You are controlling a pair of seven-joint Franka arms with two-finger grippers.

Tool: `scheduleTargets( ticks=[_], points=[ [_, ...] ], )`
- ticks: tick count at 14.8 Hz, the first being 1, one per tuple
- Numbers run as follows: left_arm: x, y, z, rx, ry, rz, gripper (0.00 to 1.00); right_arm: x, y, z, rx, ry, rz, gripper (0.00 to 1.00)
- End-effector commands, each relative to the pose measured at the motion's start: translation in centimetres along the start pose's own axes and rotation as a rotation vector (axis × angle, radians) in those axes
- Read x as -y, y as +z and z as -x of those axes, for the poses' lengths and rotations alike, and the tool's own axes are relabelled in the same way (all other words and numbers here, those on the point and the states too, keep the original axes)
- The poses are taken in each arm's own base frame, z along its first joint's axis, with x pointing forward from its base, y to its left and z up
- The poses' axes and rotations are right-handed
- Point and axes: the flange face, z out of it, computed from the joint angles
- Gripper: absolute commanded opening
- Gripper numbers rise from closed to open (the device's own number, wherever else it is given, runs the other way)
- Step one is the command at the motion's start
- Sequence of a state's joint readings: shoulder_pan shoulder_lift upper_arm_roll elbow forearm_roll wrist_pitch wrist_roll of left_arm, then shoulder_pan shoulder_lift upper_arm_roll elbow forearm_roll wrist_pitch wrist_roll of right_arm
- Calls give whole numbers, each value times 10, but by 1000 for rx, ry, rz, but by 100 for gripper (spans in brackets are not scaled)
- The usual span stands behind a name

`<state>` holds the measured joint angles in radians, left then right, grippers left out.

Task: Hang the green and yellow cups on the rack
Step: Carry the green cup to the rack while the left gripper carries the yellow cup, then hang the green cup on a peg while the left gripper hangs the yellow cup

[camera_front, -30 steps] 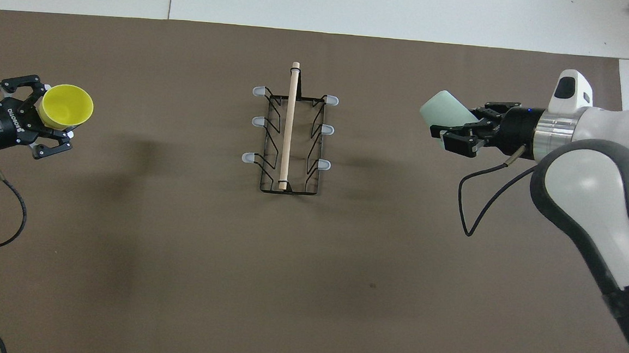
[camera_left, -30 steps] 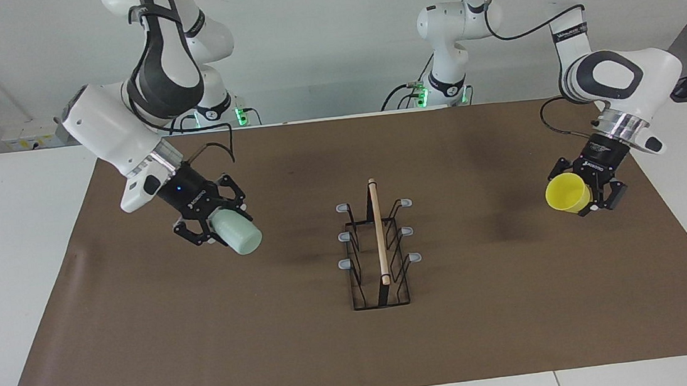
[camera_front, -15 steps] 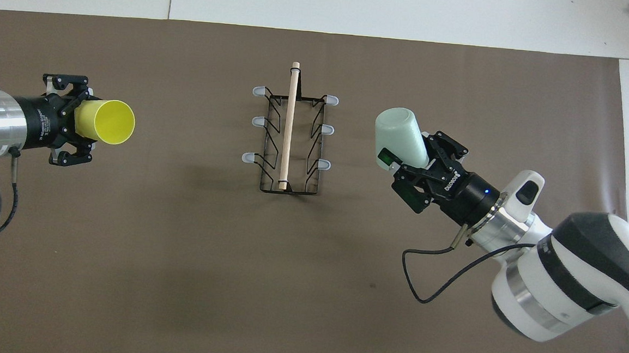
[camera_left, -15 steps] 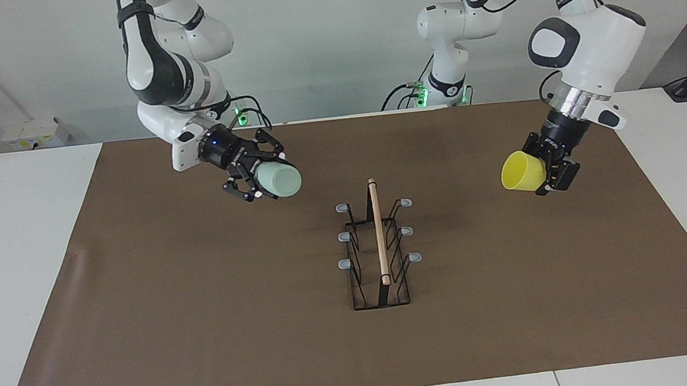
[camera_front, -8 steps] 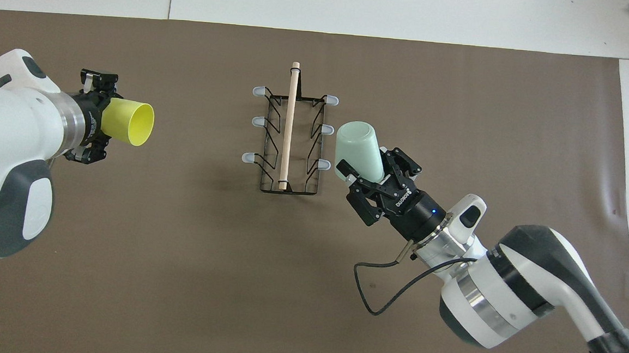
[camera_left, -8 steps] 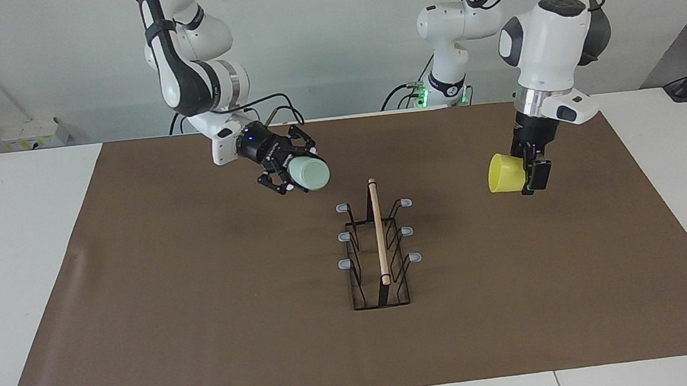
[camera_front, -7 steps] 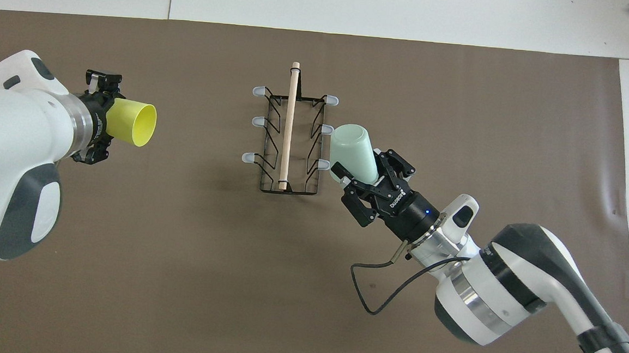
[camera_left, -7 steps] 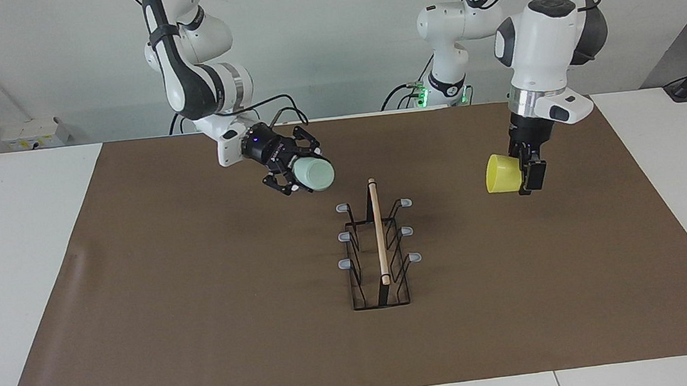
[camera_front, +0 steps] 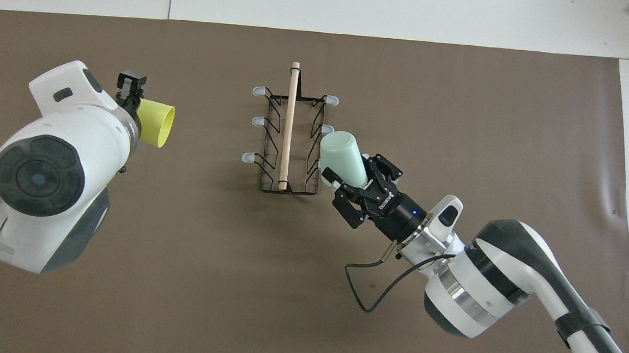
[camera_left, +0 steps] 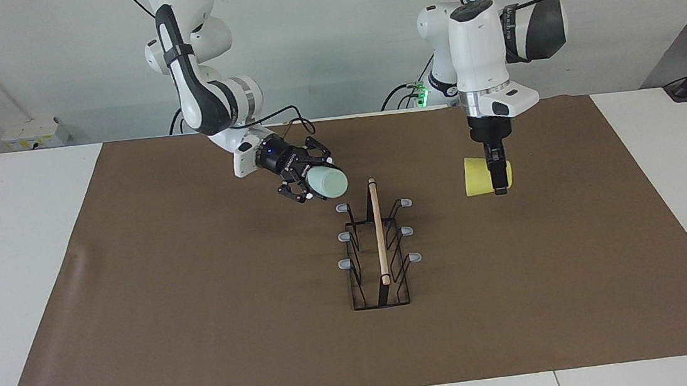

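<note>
The rack (camera_left: 379, 234) stands mid-mat, a black wire stand with a wooden rod and grey-tipped pegs; it also shows in the overhead view (camera_front: 289, 126). My right gripper (camera_left: 311, 183) (camera_front: 350, 171) is shut on the mint green cup (camera_left: 327, 184) (camera_front: 342, 157), tilted with its closed bottom leading, in the air over the rack's pegs on the right arm's side. My left gripper (camera_left: 493, 173) (camera_front: 137, 115) is shut on the yellow cup (camera_left: 476, 176) (camera_front: 154, 124), held on its side with the mouth toward the rack, over the mat toward the left arm's end.
A brown mat (camera_left: 205, 332) (camera_front: 176, 299) covers most of the white table (camera_left: 9, 250). All of the rack's pegs are bare. A small grey box (camera_left: 29, 134) sits at the table's edge by the wall.
Both arms have swung in toward the rack. The green cup has come from well out on the mat to right beside the pegs. The yellow cup has turned on its side and moved closer.
</note>
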<state>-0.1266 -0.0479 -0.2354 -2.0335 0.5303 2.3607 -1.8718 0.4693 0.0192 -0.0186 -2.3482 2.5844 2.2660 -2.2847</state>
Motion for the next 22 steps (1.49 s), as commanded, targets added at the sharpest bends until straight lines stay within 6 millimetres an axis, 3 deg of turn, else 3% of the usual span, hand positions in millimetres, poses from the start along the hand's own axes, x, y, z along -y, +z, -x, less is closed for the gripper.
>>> scheduleTargets(
  ticks=[1,6,10,14,19,22],
  points=[
    [-1,-2,25,-58,93,30,0,7,11,10,-102,51,32,0],
    [1,-7,66,-77,201,33,0,-17,22,47,-182,25,-8,0],
    [8,-2,93,-140,309,23,0,-29,23,39,-201,-28,7,0],
    [10,-5,107,-207,388,43,0,-34,25,47,-218,-78,4,0],
    [15,-14,131,-210,392,55,0,-40,24,45,-233,-120,15,0],
    [16,-4,147,-251,391,78,0,-35,26,53,-217,-117,7,0]
  ],
)
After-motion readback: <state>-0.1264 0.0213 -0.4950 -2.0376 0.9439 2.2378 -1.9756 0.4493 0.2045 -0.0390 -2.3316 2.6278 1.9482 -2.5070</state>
